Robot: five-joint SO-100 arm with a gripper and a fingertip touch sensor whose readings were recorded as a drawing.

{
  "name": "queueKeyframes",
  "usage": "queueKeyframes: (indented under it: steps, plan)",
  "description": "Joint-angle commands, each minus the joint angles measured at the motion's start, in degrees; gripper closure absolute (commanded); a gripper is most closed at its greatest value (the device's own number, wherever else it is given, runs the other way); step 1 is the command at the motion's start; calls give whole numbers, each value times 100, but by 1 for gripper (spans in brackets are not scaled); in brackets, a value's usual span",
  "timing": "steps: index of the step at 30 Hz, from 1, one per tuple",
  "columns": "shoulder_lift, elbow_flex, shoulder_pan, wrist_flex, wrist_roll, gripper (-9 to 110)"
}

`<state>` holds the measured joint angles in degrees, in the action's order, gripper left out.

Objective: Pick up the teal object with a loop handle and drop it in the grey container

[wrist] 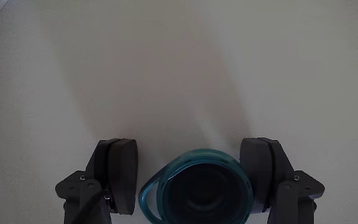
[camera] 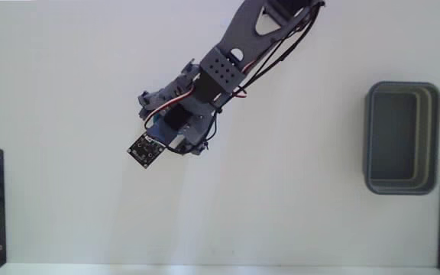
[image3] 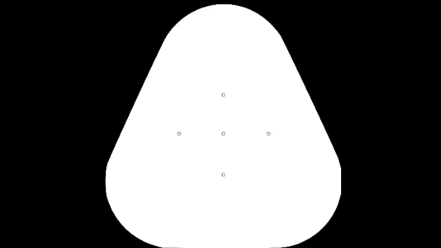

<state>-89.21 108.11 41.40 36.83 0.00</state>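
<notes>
**Teal cup sits between the parted fingers; tub far off to the right**

In the wrist view the left finger (wrist: 118, 177) stands just clear of the teal object with a loop handle (wrist: 197, 186), whose thin loop bulges toward that finger. The cup's dark hollow faces up, and its right side meets or nearly meets the right finger (wrist: 263, 177). The gripper (wrist: 190, 177) is spread around the cup, not clamped on it.

In the fixed view the arm (camera: 228, 69) reaches down from the top centre over the white table (camera: 67, 214), hiding the cup. The grey container (camera: 402, 137) lies well apart at the right edge.
</notes>
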Motion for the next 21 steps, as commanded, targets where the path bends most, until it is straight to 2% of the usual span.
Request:
queueKeyframes:
  steps: [1,21]
  plan:
    - [-176,83,145,-39,0,-2]
    - [-176,83,145,-39,0,4]
